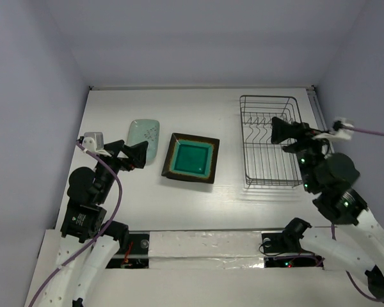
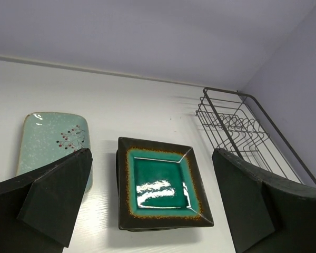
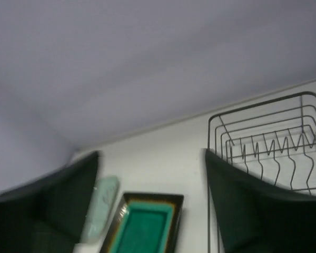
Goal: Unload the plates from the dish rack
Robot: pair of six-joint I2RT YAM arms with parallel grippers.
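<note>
Here I see my left pincer (image 1: pixel 133 155) spread beside the mint-green plate (image 1: pixel 144 136), my right pincer (image 1: pixel 281 130) spread over the dish rack (image 1: pixel 267 96); the teal-centred plate (image 1: pixel 191 158) lies between.

Robot lab: bare walls (image 1: pixel 198 38) boxing in white table (image 1: pixel 192 109) w/ bolted arms (image 1: pixel 86 192).

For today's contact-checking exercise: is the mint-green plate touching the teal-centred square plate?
Apart. The top external view shows a strip of white table between the mint-green plate and the teal-centred square plate.
</note>
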